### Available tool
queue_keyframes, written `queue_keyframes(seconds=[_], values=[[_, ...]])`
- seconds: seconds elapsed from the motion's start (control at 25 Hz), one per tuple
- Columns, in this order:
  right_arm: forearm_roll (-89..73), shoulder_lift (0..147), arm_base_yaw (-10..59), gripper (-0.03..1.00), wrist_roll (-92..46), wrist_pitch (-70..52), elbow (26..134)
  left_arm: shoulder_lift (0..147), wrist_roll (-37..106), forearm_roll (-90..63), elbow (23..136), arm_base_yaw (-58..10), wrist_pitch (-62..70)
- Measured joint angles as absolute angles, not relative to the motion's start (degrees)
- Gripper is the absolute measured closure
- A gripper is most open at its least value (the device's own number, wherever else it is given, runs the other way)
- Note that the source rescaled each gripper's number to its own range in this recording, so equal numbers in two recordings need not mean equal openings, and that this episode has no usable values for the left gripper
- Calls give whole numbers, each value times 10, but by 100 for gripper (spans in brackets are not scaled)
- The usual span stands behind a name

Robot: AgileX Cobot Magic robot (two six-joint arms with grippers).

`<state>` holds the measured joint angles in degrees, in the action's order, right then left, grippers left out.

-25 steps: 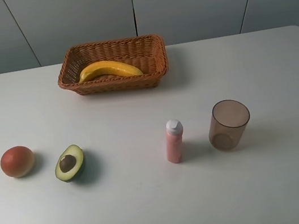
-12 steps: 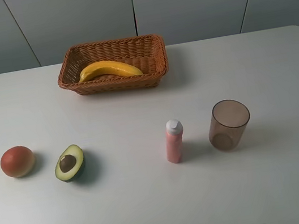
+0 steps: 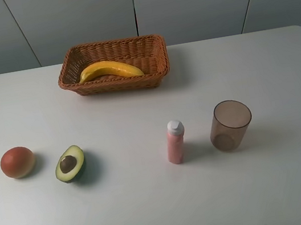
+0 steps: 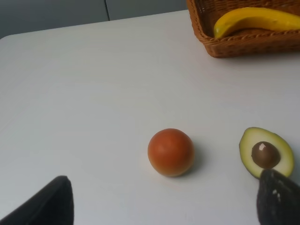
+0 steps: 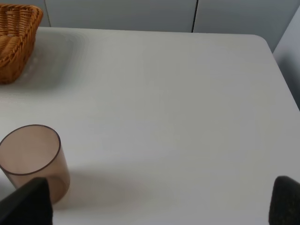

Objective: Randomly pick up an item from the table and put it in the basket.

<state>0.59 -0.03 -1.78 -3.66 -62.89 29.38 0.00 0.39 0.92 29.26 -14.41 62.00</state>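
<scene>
Banana [image 3: 110,69] lies inside the basket [image 3: 152,54], which sits at the far middle of the white bench [image 3: 153,198]; its curved length runs along the basket floor, toward the basket's left end in the high view. Relative to the basket, the other things stand well nearer the camera: a round orange-red fruit [image 3: 17,162] far off to the left, a halved avocado [image 3: 70,163] just right of that fruit with its pit facing up, a pink bottle [image 3: 175,142] upright slightly right of the basket's right end, and a translucent brown cup [image 3: 230,124] upright just right of the bottle.

The high view shows neither arm. The left wrist view shows what it lacks: the left end effector [image 4: 164,201] with its two dark fingertips [image 4: 47,201] spread wide apart and holding nothing, low over the bench, the round fruit between them farther out and the avocado beside one tip, the basket and banana beyond. The right wrist view shows the right end effector [image 5: 159,201] likewise spread and empty, one fingertip [image 5: 28,201] close to the cup, with only a corner of the basket visible; the banana and bottle do not appear there.
</scene>
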Motion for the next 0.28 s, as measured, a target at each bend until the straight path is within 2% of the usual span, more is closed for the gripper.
queue_keyframes(seconds=[0.28], values=[[7,0,-18,-3,-37,-629,294,0,4,9,293,-144,620]])
